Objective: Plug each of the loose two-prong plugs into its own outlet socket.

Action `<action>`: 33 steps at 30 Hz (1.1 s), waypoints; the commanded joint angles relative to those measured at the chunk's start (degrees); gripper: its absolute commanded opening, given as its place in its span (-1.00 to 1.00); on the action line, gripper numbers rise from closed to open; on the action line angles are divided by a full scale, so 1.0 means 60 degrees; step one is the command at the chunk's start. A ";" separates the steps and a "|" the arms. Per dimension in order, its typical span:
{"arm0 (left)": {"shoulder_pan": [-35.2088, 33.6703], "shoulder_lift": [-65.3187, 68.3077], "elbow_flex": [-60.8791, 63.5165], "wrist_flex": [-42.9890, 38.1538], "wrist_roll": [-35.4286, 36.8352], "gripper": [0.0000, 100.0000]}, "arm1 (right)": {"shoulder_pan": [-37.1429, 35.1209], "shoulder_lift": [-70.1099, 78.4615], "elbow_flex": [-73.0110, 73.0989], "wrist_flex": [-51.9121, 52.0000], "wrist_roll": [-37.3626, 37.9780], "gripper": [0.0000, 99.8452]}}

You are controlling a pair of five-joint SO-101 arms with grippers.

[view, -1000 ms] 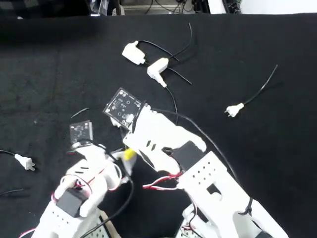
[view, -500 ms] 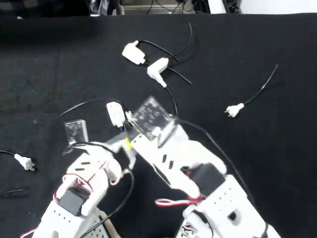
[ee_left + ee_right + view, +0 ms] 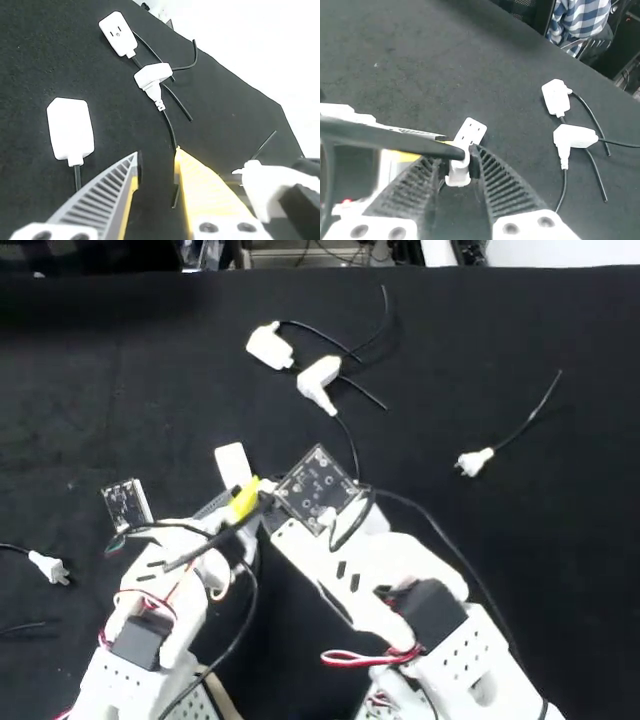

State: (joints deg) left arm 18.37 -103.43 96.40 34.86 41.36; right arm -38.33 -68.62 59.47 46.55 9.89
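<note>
Right claw [image 3: 457,156] is pinched tight on a white plug, a socket's slotted face showing behind. Left claw [image 3: 156,153] sits close alongside, parted a little, gripping nothing, with a black cable [image 3: 170,125] passing below the gap. Farther out on the black tabletop [image 3: 395,50], a socket with a plug [image 3: 575,136] in it lies just beside a second socket [image 3: 556,97].

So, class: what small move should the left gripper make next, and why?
Probably shift over the outlet socket and close on it, to steady it. The left gripper is empty and only a little open, and the socket lies close beside it with no plug in it.
</note>
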 commanded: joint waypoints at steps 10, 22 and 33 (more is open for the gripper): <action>-0.2264 -0.0088 0.0051 0.1026 -0.0044 -0.74 | 0.0161 0.0081 -0.0051 -0.1143 0.0425 -0.98; -0.5385 -0.0088 0.0007 0.2022 0.0015 -0.74 | 0.0630 0.6264 -0.2044 -0.2740 0.0425 -0.98; -0.5971 -0.0088 0.0139 0.1949 0.0015 -0.74 | 0.0630 1.1495 -0.5370 -0.3897 -0.1861 -0.98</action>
State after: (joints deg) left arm -17.05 -103.43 96.40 46.81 41.45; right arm -35.34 -7.25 36.35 24.31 3.91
